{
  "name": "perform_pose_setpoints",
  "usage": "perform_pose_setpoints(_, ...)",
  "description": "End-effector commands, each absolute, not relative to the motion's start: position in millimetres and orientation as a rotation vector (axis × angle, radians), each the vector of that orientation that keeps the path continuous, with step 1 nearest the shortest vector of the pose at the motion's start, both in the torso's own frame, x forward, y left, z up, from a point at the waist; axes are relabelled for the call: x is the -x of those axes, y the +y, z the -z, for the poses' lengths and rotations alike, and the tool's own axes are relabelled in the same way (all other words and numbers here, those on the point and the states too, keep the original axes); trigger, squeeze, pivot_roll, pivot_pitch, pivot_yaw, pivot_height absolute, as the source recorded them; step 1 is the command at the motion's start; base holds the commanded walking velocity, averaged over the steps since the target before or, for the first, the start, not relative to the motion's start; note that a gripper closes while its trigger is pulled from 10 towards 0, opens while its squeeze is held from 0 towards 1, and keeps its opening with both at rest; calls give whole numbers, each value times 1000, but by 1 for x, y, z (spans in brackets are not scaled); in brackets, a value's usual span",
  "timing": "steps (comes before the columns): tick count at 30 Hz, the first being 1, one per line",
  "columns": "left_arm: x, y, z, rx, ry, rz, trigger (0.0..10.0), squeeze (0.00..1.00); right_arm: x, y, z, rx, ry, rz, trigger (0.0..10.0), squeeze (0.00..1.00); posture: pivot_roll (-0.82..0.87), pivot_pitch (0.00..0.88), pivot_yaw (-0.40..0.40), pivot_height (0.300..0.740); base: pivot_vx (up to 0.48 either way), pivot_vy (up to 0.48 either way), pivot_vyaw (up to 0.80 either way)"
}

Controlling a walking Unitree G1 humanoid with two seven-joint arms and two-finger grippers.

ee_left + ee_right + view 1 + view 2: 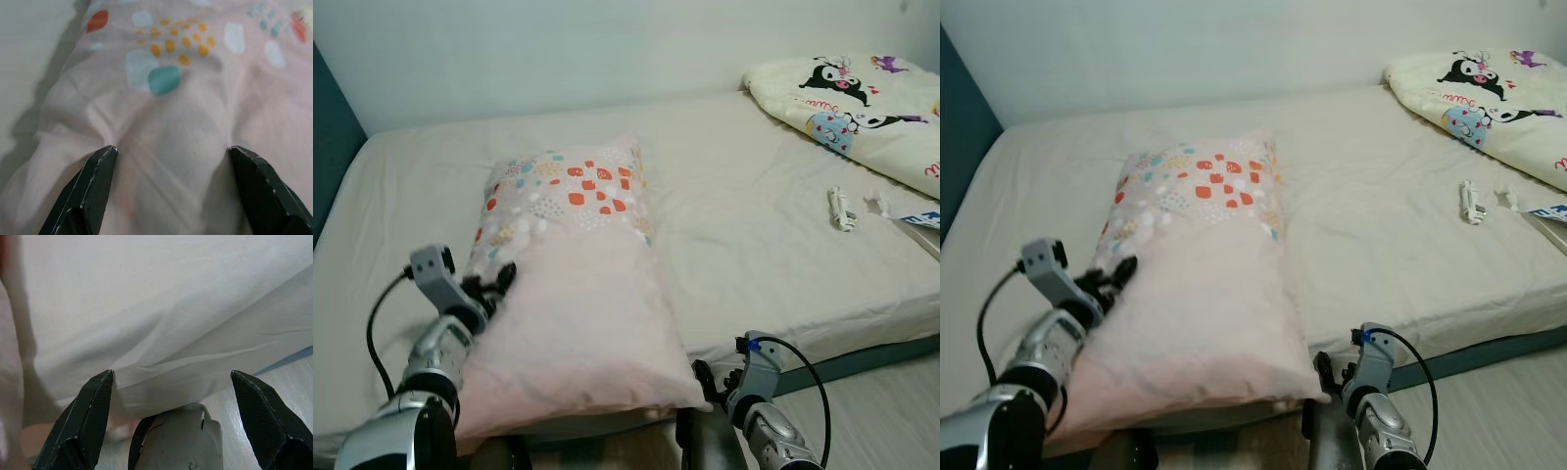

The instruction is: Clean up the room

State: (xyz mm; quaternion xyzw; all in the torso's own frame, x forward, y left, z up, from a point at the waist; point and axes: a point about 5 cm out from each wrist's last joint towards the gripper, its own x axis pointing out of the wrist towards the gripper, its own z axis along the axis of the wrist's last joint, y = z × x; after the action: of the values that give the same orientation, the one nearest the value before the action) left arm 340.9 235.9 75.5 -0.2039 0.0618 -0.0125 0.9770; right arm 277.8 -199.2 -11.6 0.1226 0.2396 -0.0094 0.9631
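Pink pillow (573,294) still overhangs bed (754,225) near edge. Left gripper (496,281) spread against it; right gripper (171,387) spread, empty. Small clutter (841,208) remains.

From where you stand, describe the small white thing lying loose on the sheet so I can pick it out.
Start at the bed and go to its right side, below the cartoon-print quilt. The small white object lies alone on the bare sheet, left of a crumpled white scrap. It is long and narrow, while the scrap is a shapeless wad; what it is cannot be made out.
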Motion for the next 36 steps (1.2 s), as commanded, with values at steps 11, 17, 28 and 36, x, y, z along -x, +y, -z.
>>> perform_pose_setpoints(11,-324,234,-48,484,229,-18,10000,0,-279,-201,9,-264,451,19,10000,0,-133,121,0,315,0,0,0)
perform_pose_setpoints(17,-322,205,-36,736,269,89,10000,0,-280,-200,8,-267,444,20,10000,0,-136,120,2,315,0,0,0)
perform_pose_setpoints(28,-307,148,-28,1170,279,444,10000,0,-278,-203,8,-269,442,30,10000,0,-144,125,1,315,0,0,0)
perform_pose_setpoints(36,-310,125,-32,962,308,575,7843,0,-278,-204,8,-271,443,35,10000,0,-135,127,3,315,0,0,0)
